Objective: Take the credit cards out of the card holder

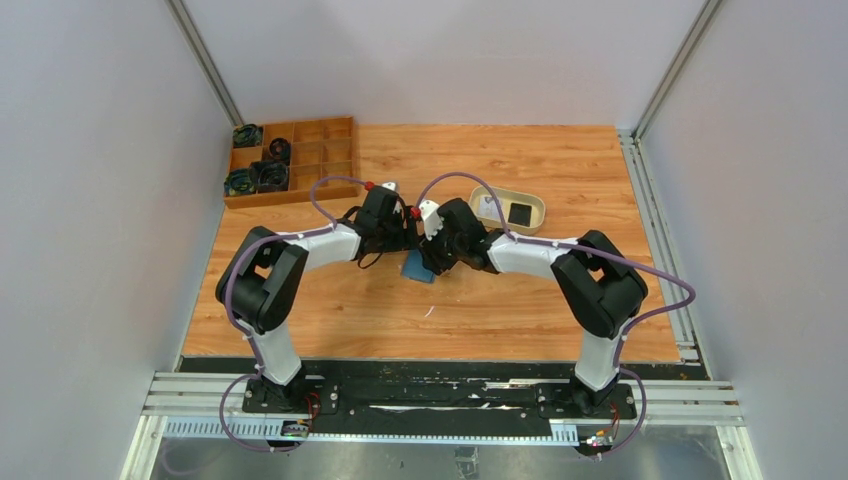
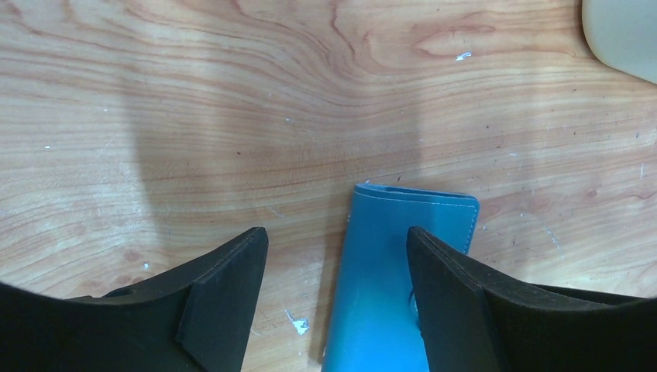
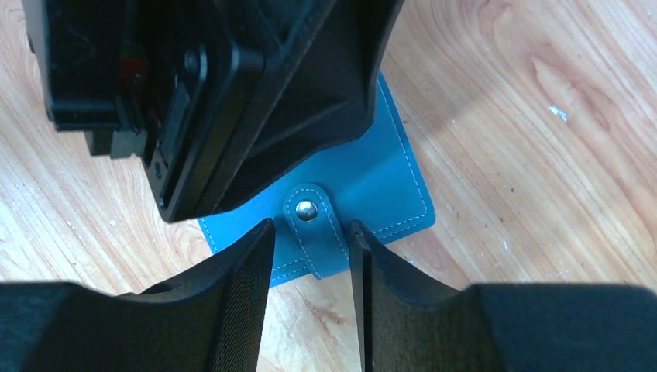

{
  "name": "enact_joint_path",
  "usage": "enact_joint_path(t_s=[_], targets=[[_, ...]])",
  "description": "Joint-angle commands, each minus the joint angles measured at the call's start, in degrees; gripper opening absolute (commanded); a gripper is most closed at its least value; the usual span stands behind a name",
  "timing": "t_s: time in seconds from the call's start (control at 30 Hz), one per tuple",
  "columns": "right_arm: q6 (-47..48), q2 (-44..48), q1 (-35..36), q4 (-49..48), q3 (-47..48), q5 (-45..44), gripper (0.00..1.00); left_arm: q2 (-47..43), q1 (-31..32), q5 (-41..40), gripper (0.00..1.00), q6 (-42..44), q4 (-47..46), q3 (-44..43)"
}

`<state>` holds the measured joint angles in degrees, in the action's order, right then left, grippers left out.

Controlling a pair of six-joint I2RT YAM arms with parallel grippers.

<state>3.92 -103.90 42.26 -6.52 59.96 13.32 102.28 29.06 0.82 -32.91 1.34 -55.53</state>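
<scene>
Your card holder (image 1: 418, 268) lies folded flat near the middle of the table (image 1: 330, 320), a little closer to its near edge. Your left gripper (image 2: 335, 240) hangs over it with jaws spread wide, gripping nothing. 1 finger (image 2: 457, 302) stands over the holder's top face, and the other is over bare wood. Your right gripper (image 3: 310, 229) straddles the snap tab (image 3: 319, 246), its 2 fingers just beside the tab's edges. You cannot tell whether they pinch it. A cream tray (image 1: 541, 212) sits toward the table's far right corner.
</scene>
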Motion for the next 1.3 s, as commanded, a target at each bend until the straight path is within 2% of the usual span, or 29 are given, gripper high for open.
enact_joint_path(t_s=[0.0,0.1,0.13,0.17,0.2,0.4,0.63,0.9,1.13,1.27], targets=[[0.5,-2.5,0.6,0.2,1.9,0.9,0.39,6.1,0.5,1.4,0.74,0.2,10.6,4.8],[0.2,-3.2,0.6,0.6,1.9,1.3,0.22,6.1,0.5,1.4,0.73,0.1,10.4,5.5],[0.2,-3.1,0.6,0.6,1.7,1.4,0.15,6.1,0.4,1.4,0.73,0.1,10.3,5.7],[0.2,-3.0,0.6,0.6,1.2,1.2,0.03,6.1,0.4,1.3,0.73,0.1,10.2,6.0],[0.2,-2.7,0.6,0.6,0.9,1.0,0.00,6.1,0.5,1.2,0.73,0.0,10.0,6.1],[-0.3,0.6,-0.6,-0.8,-1.6,3.8,0.00,6.3,0.4,1.4,0.73,-0.9,8.7,8.2],[-5.6,5.6,-4.8,-4.6,-2.6,17.4,0.00,5.7,0.6,0.7,0.73,-1.3,7.5,10.4],[-12.9,7.3,-8.9,-11.4,-2.2,28.6,0.00,5.5,2.0,0.7,0.73,-2.3,7.3,9.9],[-13.7,8.1,-11.4,-11.7,-2.6,30.7,0.00,5.1,2.4,-0.7,0.73,-2.0,8.7,9.4],[-15.3,9.0,-12.9,-14.7,-7.7,29.1,0.00,3.1,2.4,-2.4,0.73,-1.0,10.5,8.6]])
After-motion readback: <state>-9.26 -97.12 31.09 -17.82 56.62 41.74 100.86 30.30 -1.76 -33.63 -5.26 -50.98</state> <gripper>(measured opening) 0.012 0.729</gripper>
